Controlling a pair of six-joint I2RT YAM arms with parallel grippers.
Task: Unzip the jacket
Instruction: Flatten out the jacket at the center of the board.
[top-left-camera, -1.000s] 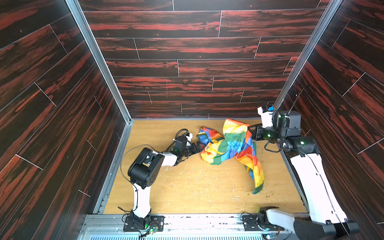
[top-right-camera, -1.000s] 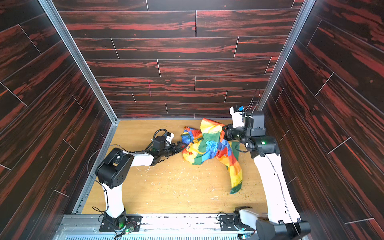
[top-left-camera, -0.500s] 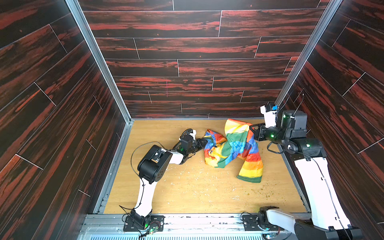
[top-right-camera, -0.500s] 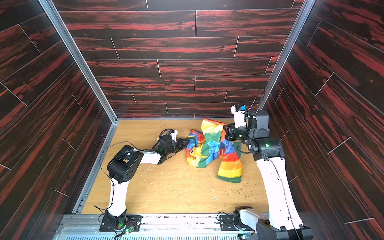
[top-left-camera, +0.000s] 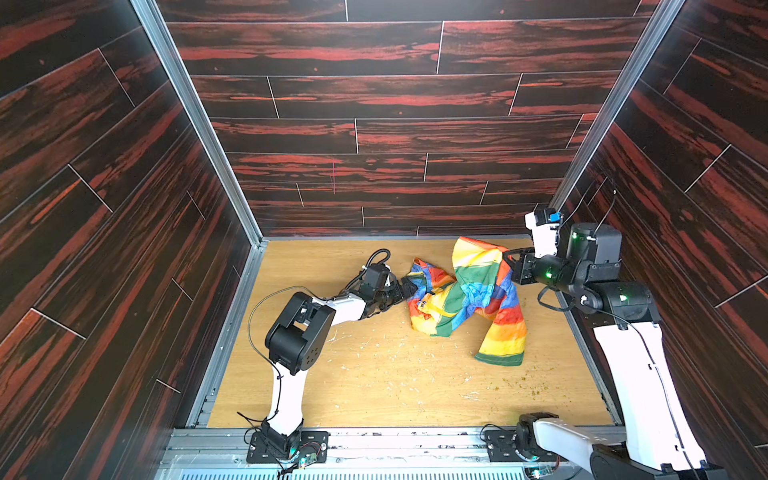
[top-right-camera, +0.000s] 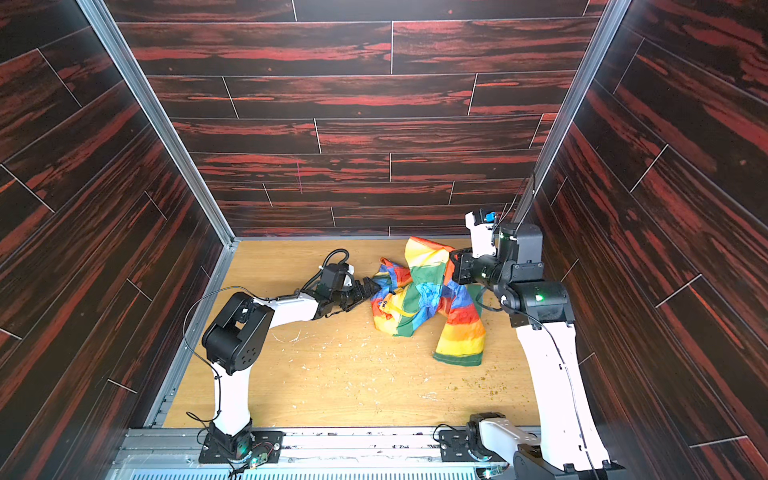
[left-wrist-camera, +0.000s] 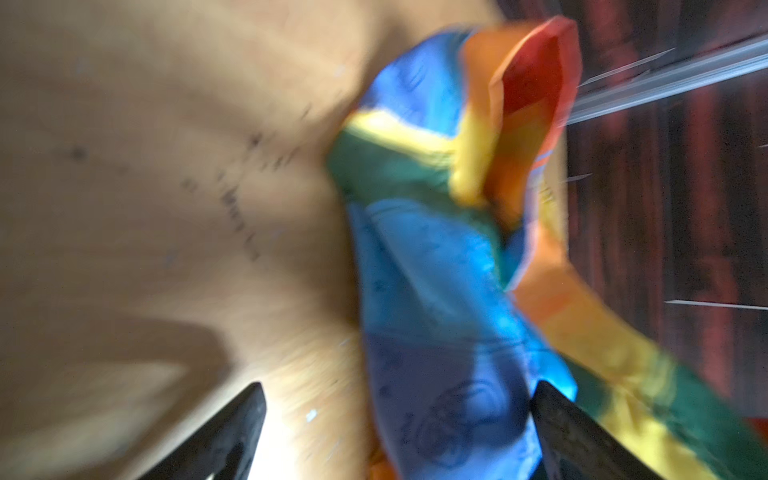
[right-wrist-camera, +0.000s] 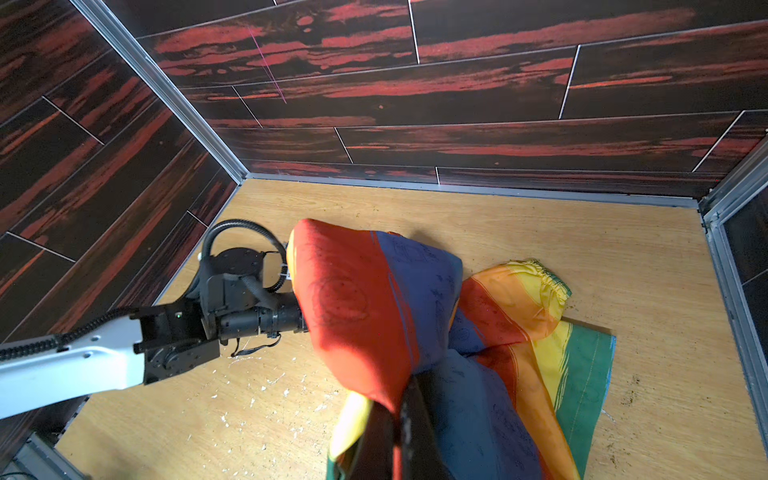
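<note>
- Red, orange, yellow, green and blue stripes are marking the jacket (top-left-camera: 465, 299), which is lying crumpled on the wooden counter (top-left-camera: 374, 382) toward its far right part. One striped flap is trailing toward the near side.
- We are seeing the right fingers (right-wrist-camera: 413, 432) pressing together on a fold at the jacket's upper right side, holding that part up off the counter.
- We are finding the left fingers (left-wrist-camera: 237, 428) standing spread wide at the jacket's left edge. In the blurred left wrist view a blue fold is lying between them, close to one finger.
- We are watching the left arm (top-left-camera: 345, 307) reaching low and nearly level across the counter.
- We are seeing the right arm (top-left-camera: 631, 374) rising from its base, its wrist bending level toward the jacket.
</note>
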